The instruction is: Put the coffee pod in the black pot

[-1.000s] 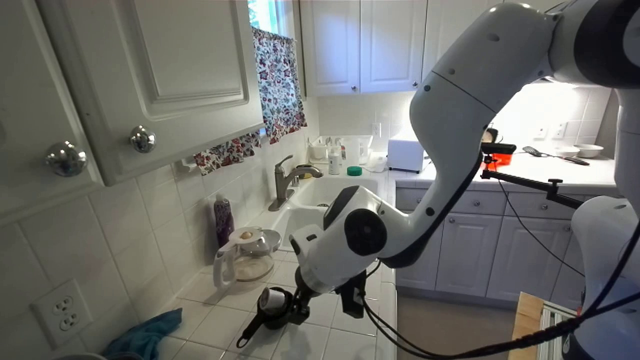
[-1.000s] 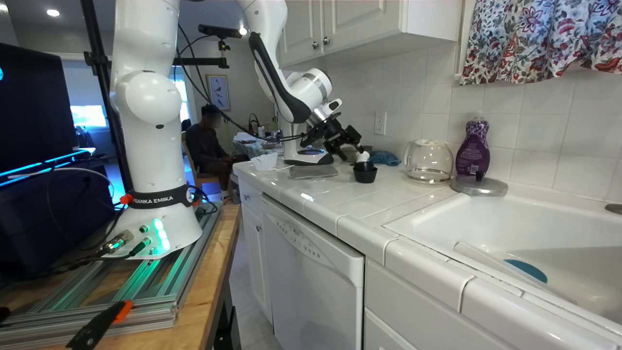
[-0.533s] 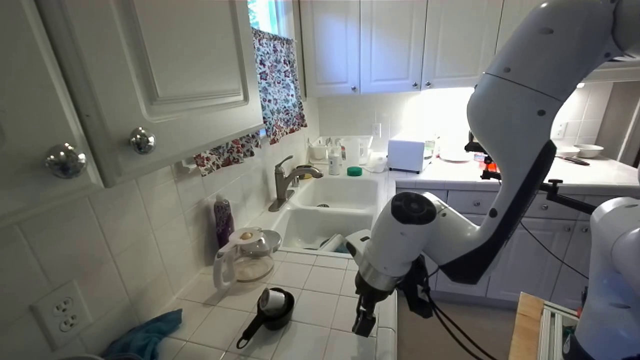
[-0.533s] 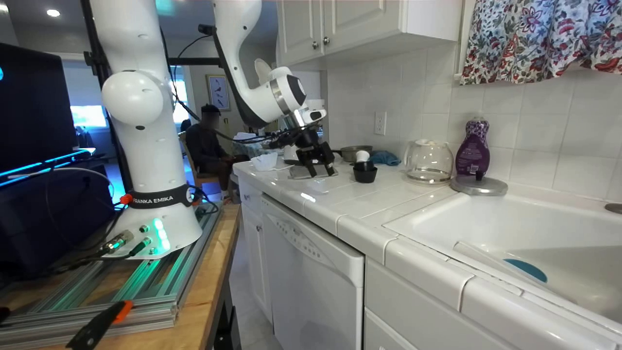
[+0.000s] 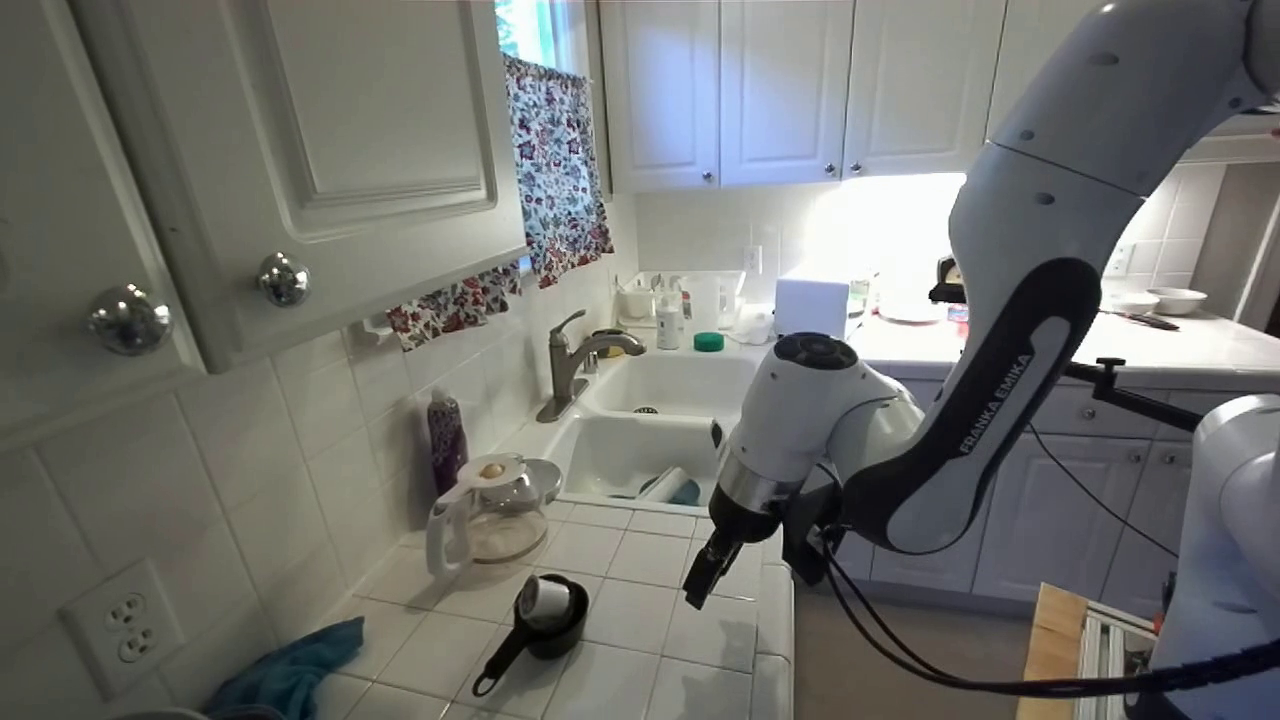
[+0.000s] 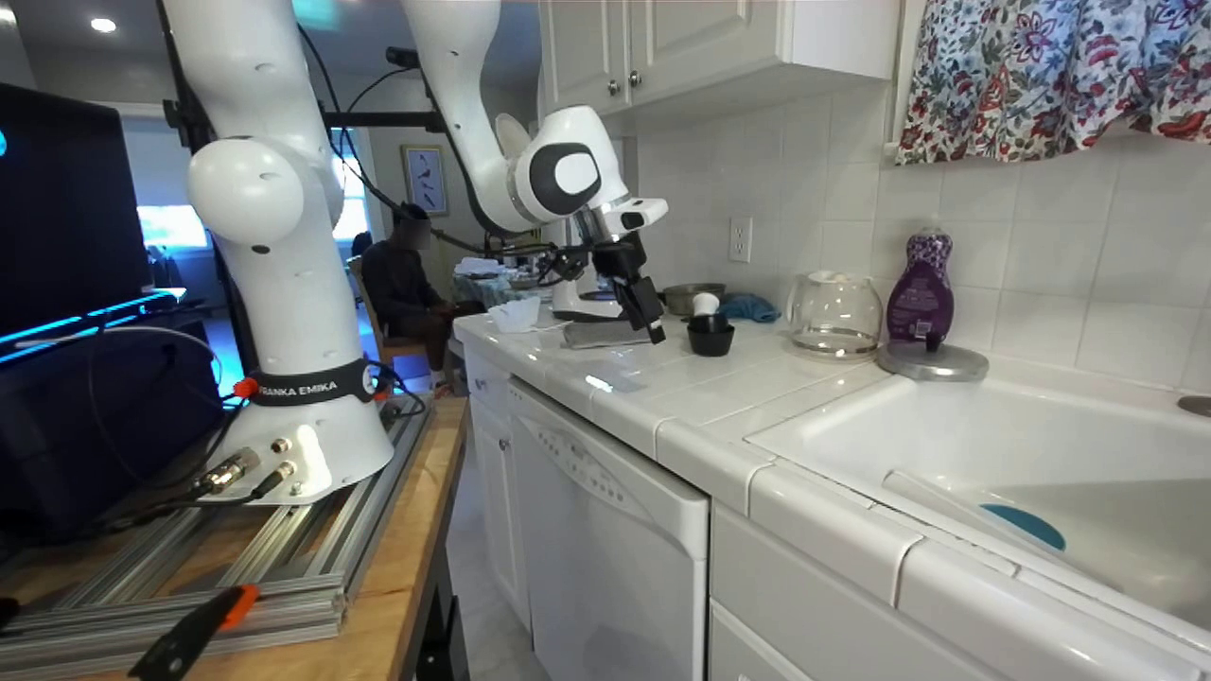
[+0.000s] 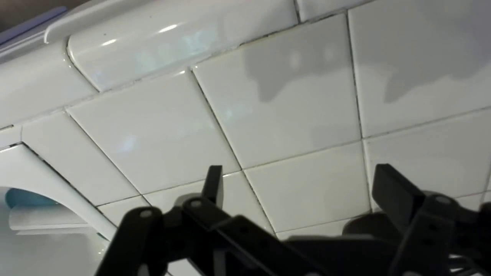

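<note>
The black pot [image 5: 562, 638] stands on the white tiled counter with its handle pointing toward the camera side. It also shows in an exterior view [image 6: 711, 340]. The white coffee pod [image 5: 544, 600] sits tilted in the pot and sticks up above its rim; its white top shows in an exterior view [image 6: 706, 304]. My gripper [image 5: 697, 592] is apart from the pot, above the counter between it and the front edge. In the wrist view the gripper [image 7: 300, 168] has its fingers wide apart with tiles between them. The pot shows partly at the bottom of the wrist view; the pod is out of it.
A glass carafe [image 5: 508, 525] and a purple soap bottle [image 5: 447, 440] stand by the wall. The sink [image 5: 640, 450] lies beyond. A teal cloth [image 6: 749, 307], a wider pan [image 6: 693, 297] and a grey cloth [image 6: 610, 334] lie near the pot. A metal lid [image 6: 932, 360] is by the sink.
My gripper has moved from beside the pot toward the counter's front edge, then turned and shifted slightly. The arm has drawn back. The pot and pod have not moved.
</note>
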`<act>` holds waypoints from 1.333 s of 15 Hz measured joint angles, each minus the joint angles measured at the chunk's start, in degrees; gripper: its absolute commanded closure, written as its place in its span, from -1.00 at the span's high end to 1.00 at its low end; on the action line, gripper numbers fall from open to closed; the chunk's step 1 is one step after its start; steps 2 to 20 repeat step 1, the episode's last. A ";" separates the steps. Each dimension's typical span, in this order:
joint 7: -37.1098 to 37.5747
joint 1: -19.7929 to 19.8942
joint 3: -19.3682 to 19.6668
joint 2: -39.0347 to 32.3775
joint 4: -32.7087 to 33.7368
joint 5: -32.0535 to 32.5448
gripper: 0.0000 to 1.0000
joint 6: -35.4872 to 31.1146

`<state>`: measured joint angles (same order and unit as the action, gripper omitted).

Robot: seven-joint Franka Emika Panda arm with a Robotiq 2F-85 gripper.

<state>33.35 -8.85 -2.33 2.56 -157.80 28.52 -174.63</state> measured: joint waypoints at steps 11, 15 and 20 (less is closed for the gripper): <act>-0.17 0.00 -0.03 0.00 0.17 -1.10 1.00 0.00; -0.17 0.00 -0.03 0.00 0.17 -1.10 1.00 0.00; -0.17 0.00 -0.03 0.00 0.17 -1.10 1.00 0.00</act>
